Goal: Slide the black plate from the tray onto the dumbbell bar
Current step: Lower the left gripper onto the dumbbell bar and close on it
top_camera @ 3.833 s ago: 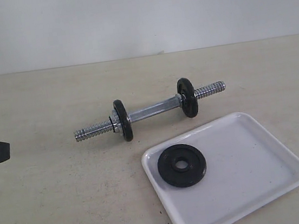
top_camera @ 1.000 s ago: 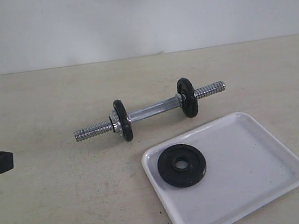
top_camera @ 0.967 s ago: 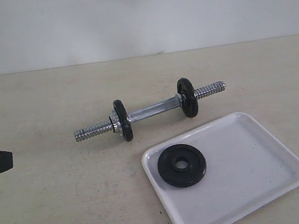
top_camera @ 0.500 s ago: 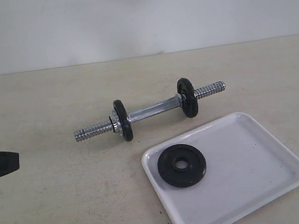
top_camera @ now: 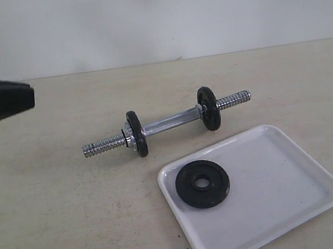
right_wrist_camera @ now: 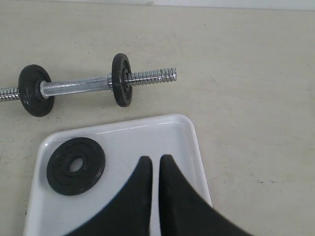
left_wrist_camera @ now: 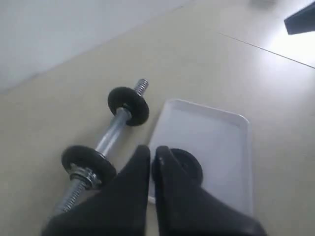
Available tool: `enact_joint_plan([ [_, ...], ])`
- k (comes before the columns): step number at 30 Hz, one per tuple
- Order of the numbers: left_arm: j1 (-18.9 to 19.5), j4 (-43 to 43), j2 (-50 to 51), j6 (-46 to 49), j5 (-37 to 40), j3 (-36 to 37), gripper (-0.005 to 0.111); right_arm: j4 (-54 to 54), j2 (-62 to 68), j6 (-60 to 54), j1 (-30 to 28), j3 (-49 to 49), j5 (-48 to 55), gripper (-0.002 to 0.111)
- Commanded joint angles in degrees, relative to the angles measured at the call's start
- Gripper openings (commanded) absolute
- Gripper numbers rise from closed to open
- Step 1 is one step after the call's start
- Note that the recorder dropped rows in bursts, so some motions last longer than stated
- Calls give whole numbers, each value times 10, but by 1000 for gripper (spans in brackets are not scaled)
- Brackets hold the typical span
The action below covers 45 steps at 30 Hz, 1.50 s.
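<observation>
The black plate (top_camera: pixel 202 184) lies flat at the far-left corner of the white tray (top_camera: pixel 293 169), its centre hole showing. Behind the tray the dumbbell bar (top_camera: pixel 169 123) rests on the table with its two small discs, both threaded ends bare. My left gripper (top_camera: pixel 28 96) hangs high at the far left, shut and empty. In the left wrist view its fingertips (left_wrist_camera: pixel 152 150) partly cover the plate (left_wrist_camera: pixel 192 164), beside the bar (left_wrist_camera: pixel 112 133). My right gripper (right_wrist_camera: pixel 152 160) points towards the tray (right_wrist_camera: pixel 167 132), shut and empty. The plate (right_wrist_camera: pixel 76 165) lies to one side of it, and the bar (right_wrist_camera: pixel 74 86) lies past the tray.
The beige table (top_camera: pixel 69 221) reaches back to a pale wall (top_camera: pixel 153 17). A dark shape (left_wrist_camera: pixel 300 19) shows at the corner of the left wrist view.
My left gripper has risen from low at the left edge to high at the upper left and reached slightly further in. Plate, tray and bar have not moved.
</observation>
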Motion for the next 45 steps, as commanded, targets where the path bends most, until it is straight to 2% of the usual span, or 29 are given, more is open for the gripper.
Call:
enact_joint_plan([
  [1,-47,-5,26,5,-76,-54,4,7,-5,-2,0,3,2,0],
  [5,-95,44,65,5,-145,-90,4,8,-5,-2,0,3,2,0],
  [10,-152,97,150,5,-142,-124,4,22,-5,-12,0,4,4,0],
  [14,-216,113,249,5,-182,-142,4,22,-5,-12,0,4,4,0],
  [19,-295,124,347,-8,-301,-167,4,29,-5,-13,0,4,4,0],
  [22,-329,124,390,-13,-367,-189,4,35,-5,-22,0,4,5,0],
  [27,-353,126,439,-13,-379,-230,4,41,-5,-23,0,4,7,0],
  [32,-353,130,463,-13,-392,-251,6,68,-5,-46,0,4,18,0],
  [35,-353,135,470,-13,-415,-260,19,96,-5,-72,0,4,27,0],
  [39,-353,135,482,-13,-441,-274,52,112,-5,-87,0,4,30,0],
  [41,-353,135,491,-17,-453,-282,64,120,-5,-91,0,4,31,0],
  [45,-353,135,520,-22,-460,-296,68,128,-5,-100,0,4,40,0],
])
